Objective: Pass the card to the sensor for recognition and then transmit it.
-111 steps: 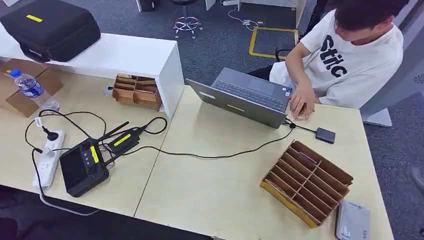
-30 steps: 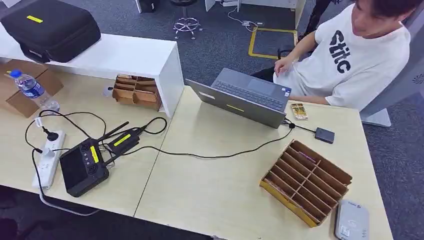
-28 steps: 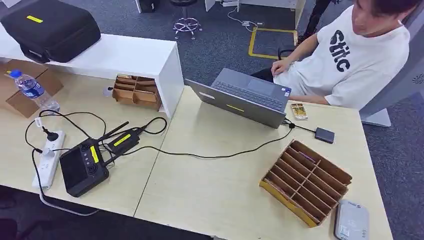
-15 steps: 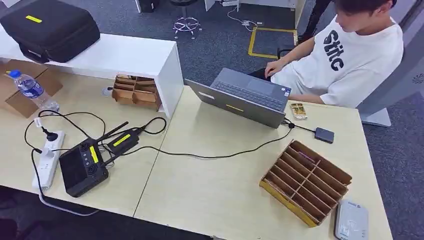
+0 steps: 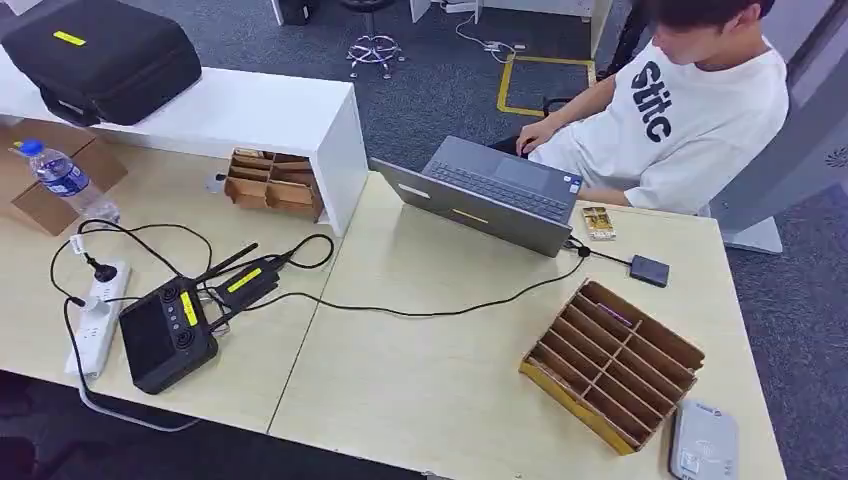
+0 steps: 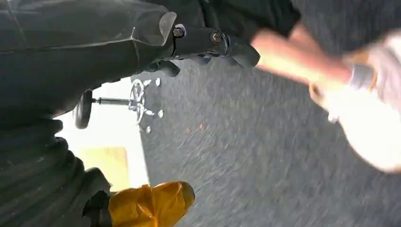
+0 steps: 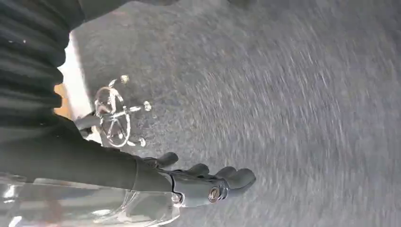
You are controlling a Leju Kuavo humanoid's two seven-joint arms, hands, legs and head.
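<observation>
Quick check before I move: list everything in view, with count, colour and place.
card: one, patterned, right of laptop
sensor: one, grey, near right table corner
laptop: one, grey, open, before the person
divider tray: one, brown cardboard, right table
small box: one, dark, cabled to laptop
controller: one, black, left table
power strip: one, white, left edge
bottle: one, clear, blue cap
case: one, black, white shelf
left hand: dark, over carpet
right hand: dark, over carpet

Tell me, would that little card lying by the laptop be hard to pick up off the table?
Probably fiddly. The card lies flat on the table, so fingers would likely have little edge to catch. It looks thin and small, so probably light and apt to slide if nudged. It sits close beside the laptop and a cable, which may crowd a grasp.
</observation>
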